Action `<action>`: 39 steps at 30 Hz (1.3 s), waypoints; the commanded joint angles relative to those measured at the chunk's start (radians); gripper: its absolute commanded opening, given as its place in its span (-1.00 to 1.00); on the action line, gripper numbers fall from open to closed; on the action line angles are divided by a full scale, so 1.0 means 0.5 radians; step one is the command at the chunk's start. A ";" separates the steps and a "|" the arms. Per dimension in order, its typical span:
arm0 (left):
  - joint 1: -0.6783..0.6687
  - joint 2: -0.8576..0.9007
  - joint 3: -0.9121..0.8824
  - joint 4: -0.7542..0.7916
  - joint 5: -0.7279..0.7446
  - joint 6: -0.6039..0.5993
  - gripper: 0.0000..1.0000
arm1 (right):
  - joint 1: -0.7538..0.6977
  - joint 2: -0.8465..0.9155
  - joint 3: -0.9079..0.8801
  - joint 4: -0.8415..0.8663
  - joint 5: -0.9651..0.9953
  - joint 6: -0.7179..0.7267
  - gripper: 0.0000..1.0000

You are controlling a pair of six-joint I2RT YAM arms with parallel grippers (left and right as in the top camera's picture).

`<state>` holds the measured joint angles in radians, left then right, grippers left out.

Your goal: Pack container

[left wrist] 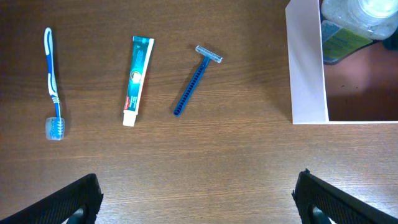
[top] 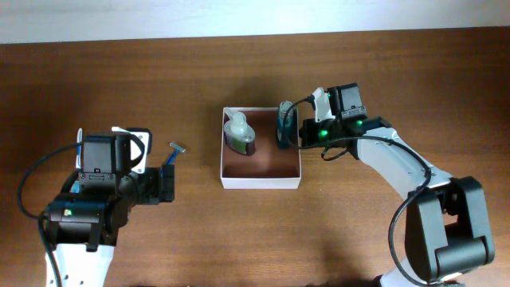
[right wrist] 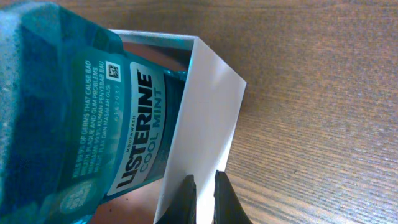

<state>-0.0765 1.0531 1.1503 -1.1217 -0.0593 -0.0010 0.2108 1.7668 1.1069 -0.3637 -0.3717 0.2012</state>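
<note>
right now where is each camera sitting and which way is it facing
Overhead: fixed above the table, looking straight down on the container, both arms in frame.
Left wrist: high over the table, facing toothbrush, toothpaste, razor and the container's wall; left gripper open, fingers in the bottom corners.
Right wrist: tight against the container's wall, mouthwash bottle filling the left; right gripper fingers close together at the bottom edge.
Shared: overhead and left wrist both show the razor and container.

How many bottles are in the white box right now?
2. A clear bottle with a green label stands in the container's far-left corner; a teal Listerine bottle is in its far-right corner. None seems hidden.
</note>
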 commanded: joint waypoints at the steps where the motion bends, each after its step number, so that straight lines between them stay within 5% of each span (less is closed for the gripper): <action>1: 0.005 -0.001 0.031 -0.002 0.021 -0.014 0.99 | -0.003 0.003 -0.003 0.027 -0.087 -0.025 -0.74; 5: 0.005 -0.001 0.031 -0.002 0.021 -0.014 0.99 | -0.027 -0.014 -0.003 -0.015 -0.087 -0.003 -0.60; 9: 0.005 -0.001 0.031 -0.003 0.021 -0.014 0.99 | -0.050 -0.144 0.031 -0.134 0.015 0.035 -0.23; 15: 0.005 -0.001 0.031 -0.002 0.021 -0.014 0.99 | -0.145 -0.513 0.266 -0.661 0.698 0.181 0.16; 18: 0.005 -0.001 0.031 0.036 0.024 -0.014 0.99 | -0.285 -0.710 0.334 -0.880 0.821 0.213 0.92; 26: 0.005 0.047 0.056 0.166 0.029 0.018 0.99 | -0.839 -1.305 0.341 -1.456 0.805 0.188 0.96; 35: 0.005 0.610 0.630 -0.078 0.010 0.017 0.99 | -0.865 -1.433 0.329 -2.078 0.753 0.130 0.99; 39: 0.005 0.880 0.780 -0.071 -0.037 0.056 0.99 | -0.834 -1.444 0.268 -2.103 0.753 0.130 0.99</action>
<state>-0.0765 1.3911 1.4845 -1.1587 -0.0608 -0.0006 -0.2161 1.0496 1.2652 -1.4113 0.0071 0.2760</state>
